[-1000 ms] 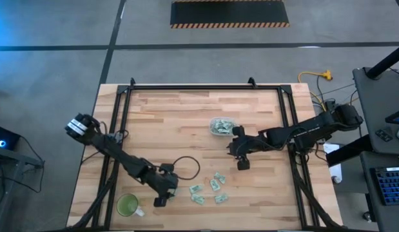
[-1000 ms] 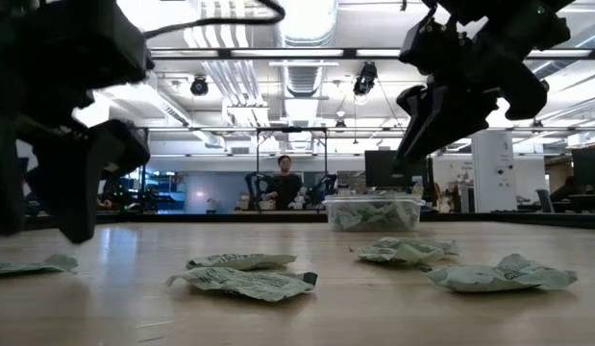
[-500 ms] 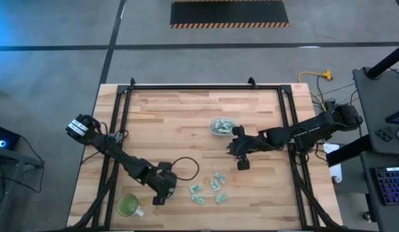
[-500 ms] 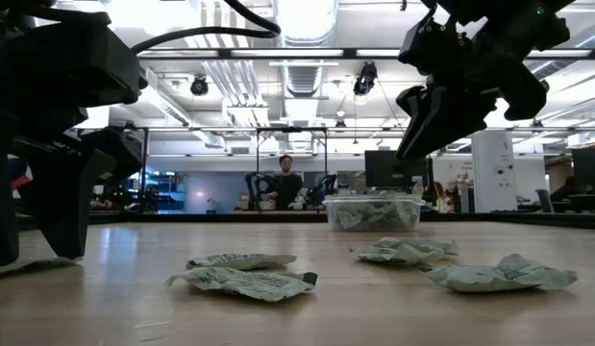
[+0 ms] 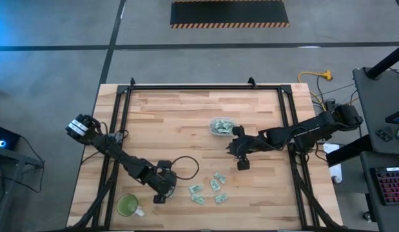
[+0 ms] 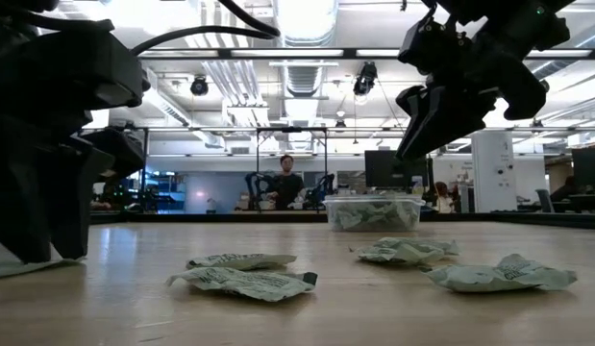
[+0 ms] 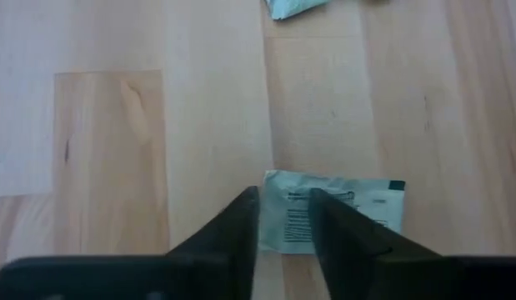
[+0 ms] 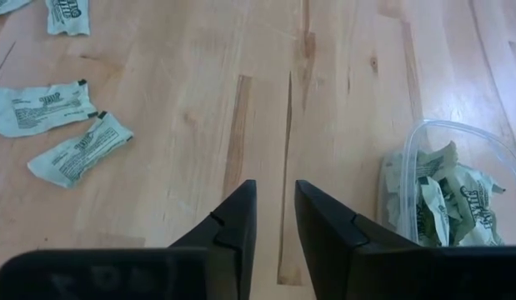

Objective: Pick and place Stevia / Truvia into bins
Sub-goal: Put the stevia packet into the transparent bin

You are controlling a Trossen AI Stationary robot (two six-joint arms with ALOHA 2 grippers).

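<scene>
Stevia sachets (image 5: 210,189) are scattered near the front of the wooden table (image 5: 186,116); more are piled in the clear bin (image 5: 221,126) farther back. One sachet (image 7: 337,212) lies between the narrowed fingers of the left gripper (image 7: 283,218), lowered to the wood; whether it is pinched cannot be told. The right gripper (image 8: 275,208), fingers narrowly apart and empty, hangs beside the bin. A firm pinch should be confirmed before lifting. Sachet print is unreadable.
</scene>
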